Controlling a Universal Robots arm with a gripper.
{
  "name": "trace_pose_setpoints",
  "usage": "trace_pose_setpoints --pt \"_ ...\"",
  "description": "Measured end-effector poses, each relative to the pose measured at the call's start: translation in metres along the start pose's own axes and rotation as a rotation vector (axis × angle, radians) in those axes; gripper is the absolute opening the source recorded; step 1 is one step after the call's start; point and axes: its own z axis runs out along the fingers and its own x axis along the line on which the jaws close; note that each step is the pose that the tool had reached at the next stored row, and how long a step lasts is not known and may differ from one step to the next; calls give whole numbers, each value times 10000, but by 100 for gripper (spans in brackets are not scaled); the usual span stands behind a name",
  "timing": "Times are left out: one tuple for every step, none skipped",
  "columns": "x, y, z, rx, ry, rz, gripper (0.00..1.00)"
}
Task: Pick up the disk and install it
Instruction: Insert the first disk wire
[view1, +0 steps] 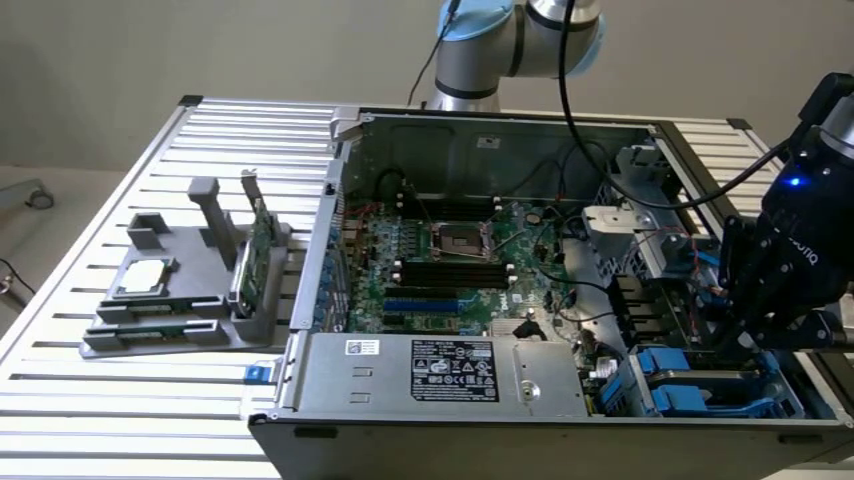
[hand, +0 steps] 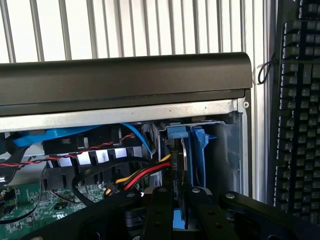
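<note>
The disk (hand: 186, 150) stands on edge in its blue plastic frame, down in the drive bay at the corner of the open computer case (view1: 534, 420). My gripper (hand: 179, 192) is right over it, with one black finger (hand: 159, 212) on each side of the blue frame, shut on it. In the exterior view the gripper (view1: 742, 330) reaches into the bay at the case's right end, above other blue drive frames (view1: 674, 385). Most of the disk's metal body is hidden by the bay and the fingers.
Red, yellow and black cables (hand: 142, 174) run just beside the bay. A black keyboard (hand: 297, 110) lies outside the case wall. The motherboard (view1: 447, 255) and power supply (view1: 441, 370) fill the case. A grey fixture (view1: 174, 300) holds a chip and a green card (view1: 254, 255).
</note>
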Motion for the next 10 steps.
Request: trace_pose_setpoints --pt "0 0 0 0 0 0 16" --pt "0 0 -1 0 -1 0 16" --pt "0 0 -1 0 -1 0 16" --pt "0 0 -1 -1 -1 0 16" --pt "0 0 -1 0 -2 0 16" --pt "0 0 -1 0 -1 0 16" --pt "0 -1 -1 0 -1 -1 16" --pt "0 -2 0 0 -1 -1 16" --pt "0 -5 0 0 0 0 16" --pt "-1 -7 0 0 0 0 16"
